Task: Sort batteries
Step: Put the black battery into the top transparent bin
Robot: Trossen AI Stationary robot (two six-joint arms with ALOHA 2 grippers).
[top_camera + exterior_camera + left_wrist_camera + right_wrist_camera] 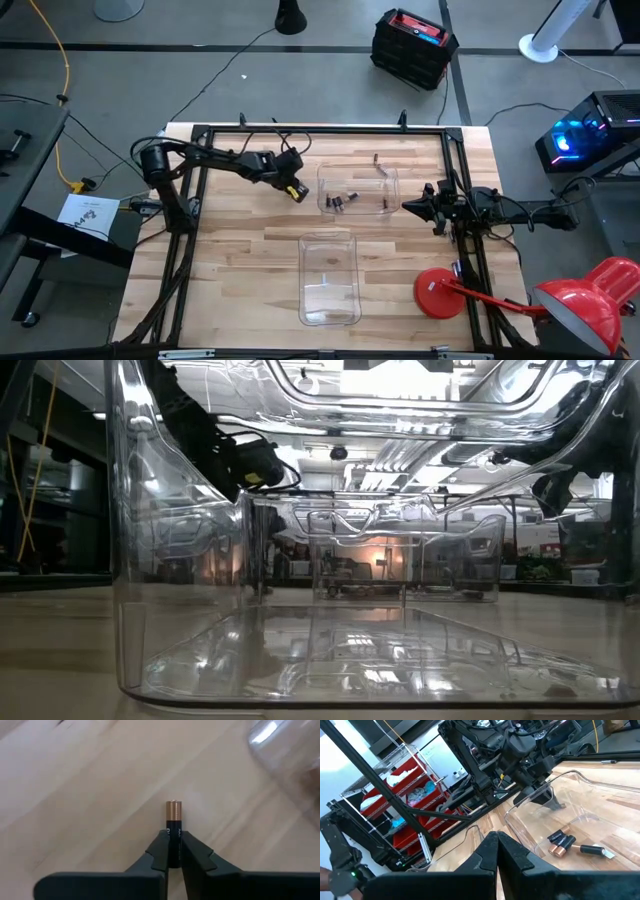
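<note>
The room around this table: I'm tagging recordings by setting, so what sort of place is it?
Probably a robotics lab or workshop. A black frame rings the wooden table, a wire rack holds red bins, and cables and a lit computer case sit on the grey floor.

Both arms are dark, slender and jointed, with black cables looping off them. The left gripper (pixel 296 192) carries a yellow marking; its matte black fingers (pixel 159 854) taper to blunt wedges.
</note>
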